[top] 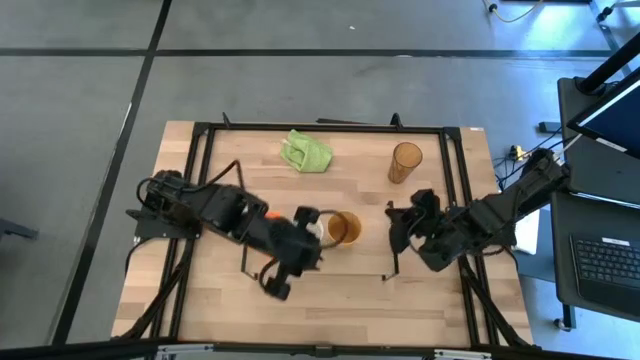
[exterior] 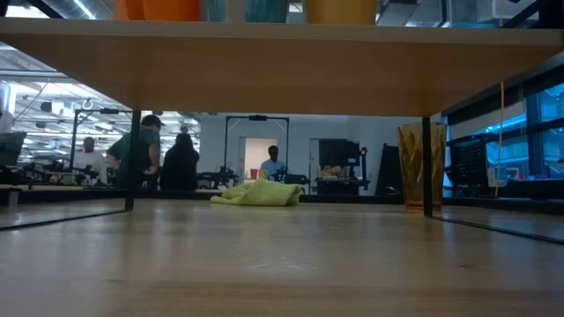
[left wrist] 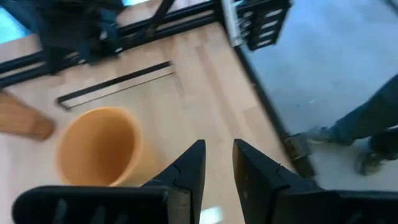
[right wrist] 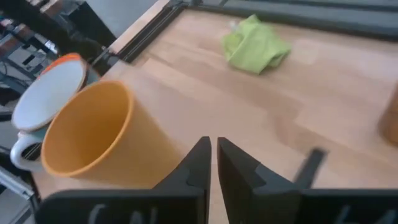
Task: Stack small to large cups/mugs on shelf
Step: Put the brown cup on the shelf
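Light wood surface (top: 330,290) with black frame rails along its edges, grey floor with dark tape lines around it. Shelf (exterior: 282,66) spans the top of the low view, cup bottoms lined along its upper edge; black legs reach down to the surface.

Tan-brown cup (top: 343,228) at surface centre, white mug (top: 312,226) touching it at 9 o'clock; in the right wrist view an orange rim shows behind the white mug (right wrist: 46,99). Amber tumbler (top: 405,162) upright at roughly 2 o'clock from the centre cups, well apart. Green cloth (top: 306,152) crumpled toward 12 o'clock, near the far edge.

Left gripper (top: 300,240) sits right by the white mug, just 8 o'clock of the cups; jaws slightly parted, nothing between them in the left wrist view. Right gripper (top: 405,225) at 3 o'clock of the tan-brown cup, near but apart; jaws almost clenched, narrow gap, empty.

Room behind: several people (exterior: 145,154) standing at benches, monitors, a lit doorway. Laptop on a side cart (top: 605,260) at 3 o'clock off the surface. Someone's legs (left wrist: 367,134) on the floor in the left wrist view.
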Controlling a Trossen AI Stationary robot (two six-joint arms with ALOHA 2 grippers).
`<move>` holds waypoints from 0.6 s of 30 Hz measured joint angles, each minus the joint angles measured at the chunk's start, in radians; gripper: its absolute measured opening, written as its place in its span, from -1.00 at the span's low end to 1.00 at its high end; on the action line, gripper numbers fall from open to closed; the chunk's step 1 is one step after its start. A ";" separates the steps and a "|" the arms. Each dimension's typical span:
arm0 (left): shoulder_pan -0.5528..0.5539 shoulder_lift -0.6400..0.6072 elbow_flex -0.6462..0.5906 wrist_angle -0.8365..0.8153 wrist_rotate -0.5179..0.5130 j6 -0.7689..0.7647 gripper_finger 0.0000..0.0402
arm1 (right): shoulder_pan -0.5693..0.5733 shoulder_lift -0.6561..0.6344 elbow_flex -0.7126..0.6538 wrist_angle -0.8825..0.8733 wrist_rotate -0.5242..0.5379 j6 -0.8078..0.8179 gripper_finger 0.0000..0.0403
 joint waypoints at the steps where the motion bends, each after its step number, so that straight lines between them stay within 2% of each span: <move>1: -0.017 0.000 0.000 0.011 0.000 -0.011 -0.62 | 0.000 -0.018 0.000 -0.024 0.006 0.000 -0.85; 6: -0.094 0.001 -0.008 0.077 -0.027 -0.034 -0.64 | -0.005 -0.100 0.000 -0.153 -0.035 -0.002 -0.85; 13: -0.139 -0.018 -0.009 0.109 -0.070 -0.096 -0.65 | -0.100 -0.141 0.000 -0.292 -0.231 -0.141 -0.80; 18: -0.140 -0.029 -0.009 0.131 -0.069 -0.125 -0.65 | -0.203 -0.141 0.000 -0.347 -0.227 -0.303 -0.72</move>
